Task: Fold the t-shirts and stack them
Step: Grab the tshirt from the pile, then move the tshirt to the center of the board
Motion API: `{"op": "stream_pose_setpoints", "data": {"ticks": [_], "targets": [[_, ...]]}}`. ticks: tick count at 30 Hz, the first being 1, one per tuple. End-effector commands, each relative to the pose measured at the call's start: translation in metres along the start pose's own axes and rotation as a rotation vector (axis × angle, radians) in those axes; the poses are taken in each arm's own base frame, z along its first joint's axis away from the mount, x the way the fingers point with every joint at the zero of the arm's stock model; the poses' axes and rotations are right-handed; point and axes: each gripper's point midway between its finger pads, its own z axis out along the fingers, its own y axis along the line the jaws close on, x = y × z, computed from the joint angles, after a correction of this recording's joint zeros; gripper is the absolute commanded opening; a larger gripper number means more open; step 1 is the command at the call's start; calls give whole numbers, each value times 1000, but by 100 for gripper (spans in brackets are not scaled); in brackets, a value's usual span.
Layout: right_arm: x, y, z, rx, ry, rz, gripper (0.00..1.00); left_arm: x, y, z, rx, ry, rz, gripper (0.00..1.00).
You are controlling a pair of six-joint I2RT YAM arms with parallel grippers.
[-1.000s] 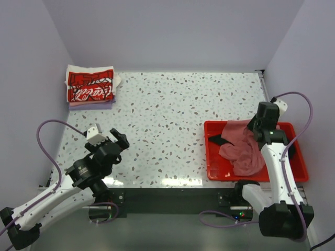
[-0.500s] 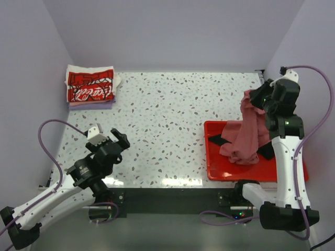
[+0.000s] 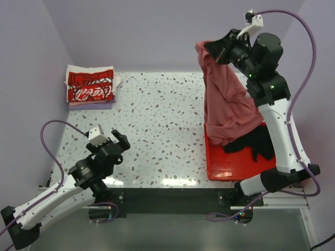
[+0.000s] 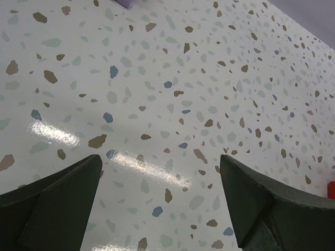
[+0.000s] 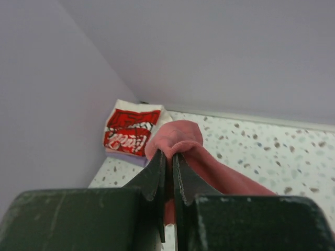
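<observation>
Speckled bench (image 3: 167,120): walled at the back, left and right, with the arm bases along the near edge. Broad open room through the middle, from the far left corner across to the bin.

Red bin (image 3: 230,166): on the right of the bench, close to the near edge, right side hidden behind the right arm.

Dusty-red t-shirt (image 3: 225,104): lifted high above the far right of the bench, hanging in one long drape. Top bunched at the claw, lower end down over the bin's far left part. Cannot tell whether touching the bin itself.

Black t-shirt (image 3: 255,144): crumpled inside the bin, toward its far right, partly under the red drape.

Folded t-shirts (image 3: 90,86): stacked in the far left corner, just beside the left wall. White one with red print on top, a lilac edge showing beneath.

Right claw (image 5: 168,157): raised near the back wall and pinched tight on a rolled fold of the dusty-red cloth.

Left claw (image 3: 108,137): low over the near left of the bench, spread wide, only speckled surface between the fingers (image 4: 52,198).
</observation>
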Motion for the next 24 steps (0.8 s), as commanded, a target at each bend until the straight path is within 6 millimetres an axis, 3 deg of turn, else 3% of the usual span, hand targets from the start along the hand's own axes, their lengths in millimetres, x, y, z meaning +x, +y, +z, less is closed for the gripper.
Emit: {"op": "stream_pose_setpoints", "data": {"ticks": [1, 6, 10, 11, 12, 16, 20, 24], "targets": [[-60, 74, 3, -236, -199, -55, 0, -6, -1, 3, -4, -45, -8, 100], [-74, 120, 31, -359, -246, -16, 0, -3, 0, 3, -3, -31, -10, 100], [-78, 171, 47, -477, -274, 29, 0, -1, 0, 4, -2, -34, -7, 100], [-93, 186, 39, -511, -322, 36, 0, -2, -1, 4, 0, -34, -7, 100], [-84, 189, 53, -517, -313, 52, 0, -2, -1, 3, 1, -31, -6, 100], [-98, 234, 43, -634, -444, 159, 0, -3, 0, 3, 0, -33, -12, 100], [-94, 258, 43, -660, -491, 202, 0, -4, -2, 2, 8, -35, -18, 100], [-81, 264, 46, -663, -452, 215, 0, -4, -1, 2, 9, -35, -20, 100]]}}
